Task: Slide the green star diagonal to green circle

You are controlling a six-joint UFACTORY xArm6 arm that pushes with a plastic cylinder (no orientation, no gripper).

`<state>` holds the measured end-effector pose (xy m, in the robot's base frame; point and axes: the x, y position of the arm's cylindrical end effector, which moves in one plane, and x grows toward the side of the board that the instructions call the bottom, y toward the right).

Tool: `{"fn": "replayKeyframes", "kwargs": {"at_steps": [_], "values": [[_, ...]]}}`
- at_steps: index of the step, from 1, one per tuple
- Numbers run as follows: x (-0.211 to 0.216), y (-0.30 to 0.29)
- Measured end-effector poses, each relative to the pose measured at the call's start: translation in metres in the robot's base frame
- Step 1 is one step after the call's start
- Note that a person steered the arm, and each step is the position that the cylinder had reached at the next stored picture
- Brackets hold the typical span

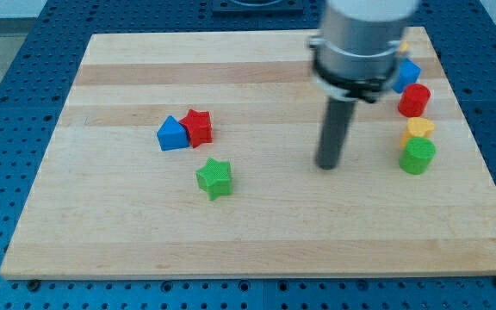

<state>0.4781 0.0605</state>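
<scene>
The green star (214, 178) lies on the wooden board (257, 232), left of centre. The green circle (418, 156) stands near the board's right edge, at the bottom of a column of blocks. My tip (328, 164) rests on the board between them, well to the right of the star and a fair gap left of the green circle. It touches no block.
A blue triangle-like block (172, 134) and a red star (198, 127) sit touching, up-left of the green star. Above the green circle are a yellow block (419, 129), a red cylinder (414, 100) and a blue block (406, 75).
</scene>
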Motion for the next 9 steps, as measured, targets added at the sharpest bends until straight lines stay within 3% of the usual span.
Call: {"fn": "replayKeyframes", "kwargs": {"at_steps": [1,2,4,5,6,8,9], "values": [[-0.007,-0.057],[-0.007,-0.057],[0.004,-0.147],[0.004,-0.147],[0.037,-0.150],[0.040,-0.150],[0.059,-0.206]]}}
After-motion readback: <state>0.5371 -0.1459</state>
